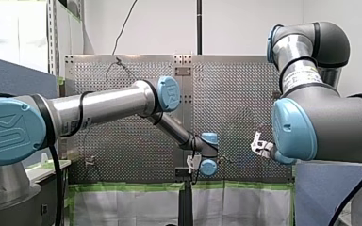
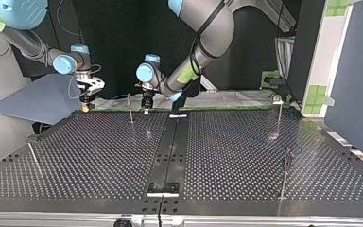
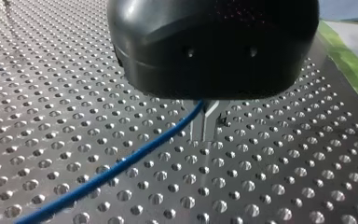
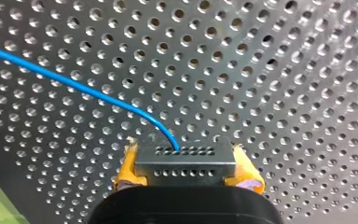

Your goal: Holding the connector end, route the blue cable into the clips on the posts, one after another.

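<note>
Blue cable [image 4: 88, 88] spans upper left to right side of the top view, connector [image 4: 185, 154] clamped in my right gripper [image 4: 187, 171], my left gripper [image 3: 205, 122] pinched on it; over-tension may yank connector loose.

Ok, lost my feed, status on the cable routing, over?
My right gripper shut on connector. My left gripper shut on blue cable. Thin post between them in top view.

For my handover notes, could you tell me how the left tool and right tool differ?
The left tool pinches the blue cable itself; the right tool clamps its metal connector. The left tool's fingers are bare metal; the right tool's carry yellow pads. Both are shut, over the perforated table.
</note>
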